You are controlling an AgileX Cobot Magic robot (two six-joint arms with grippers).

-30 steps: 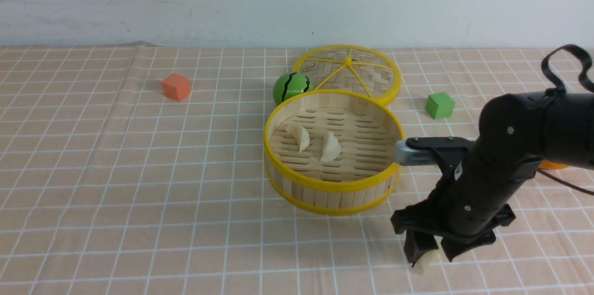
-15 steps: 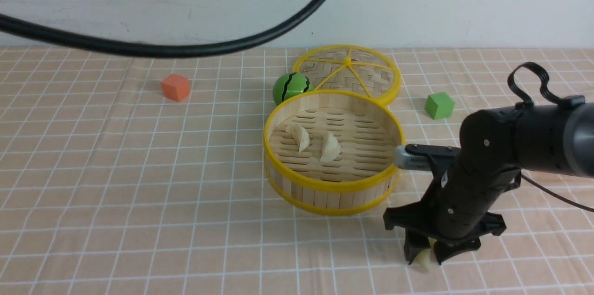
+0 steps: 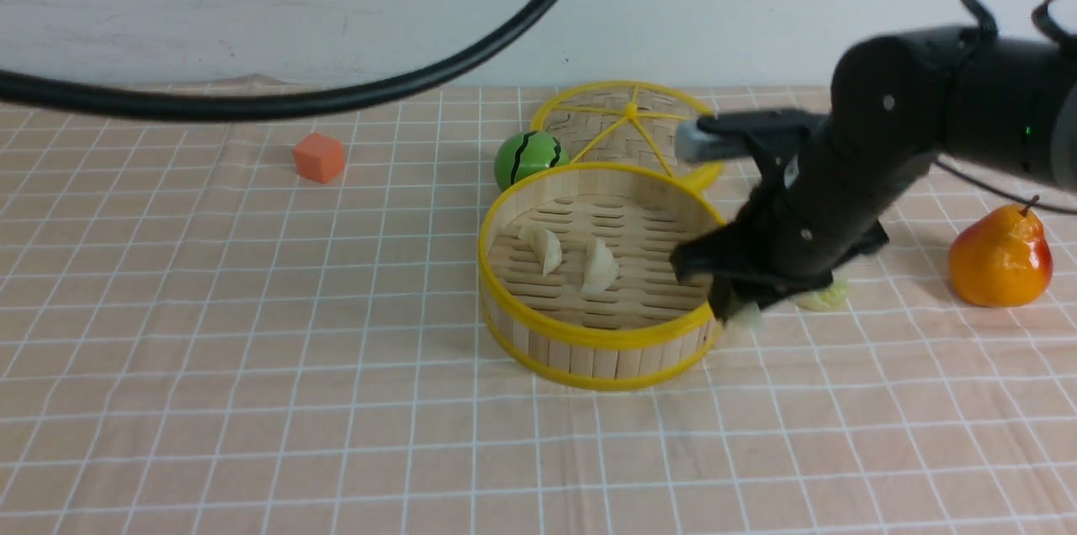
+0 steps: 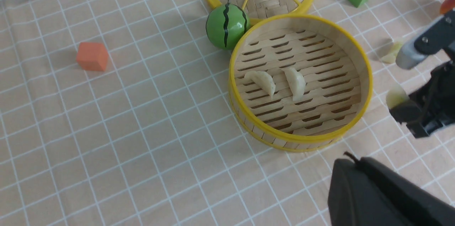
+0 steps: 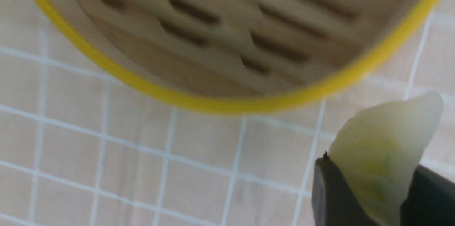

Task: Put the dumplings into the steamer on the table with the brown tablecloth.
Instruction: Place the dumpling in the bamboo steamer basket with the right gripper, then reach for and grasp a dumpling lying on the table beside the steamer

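Nearest in the front view lay bare brown tablecloth (image 3: 252, 400). Above it, at centre frame, stood the steamer (image 3: 589, 339). Just outside the steamer's right rim, the right gripper (image 3: 734, 309) hung above the cloth, jaws narrowed onto a pale green dumpling (image 5: 382, 148). The right wrist view showed that dumpling pinched between both fingers (image 5: 328, 194), its tip poking out, outside the yellow rim. Two cream dumplings (image 3: 545, 249) lay side by side on the slatted floor, left of centre. A second green dumpling (image 3: 826, 297) lay on the cloth right of the gripper, apart from it. A pear (image 3: 1000, 257) sat at the right edge. Farther back were a watermelon ball (image 3: 526, 158), the woven lid (image 3: 656, 131) and an orange cube (image 3: 319, 157). The left gripper (image 4: 359, 187), dark at the lower right of the left wrist view, was closed.
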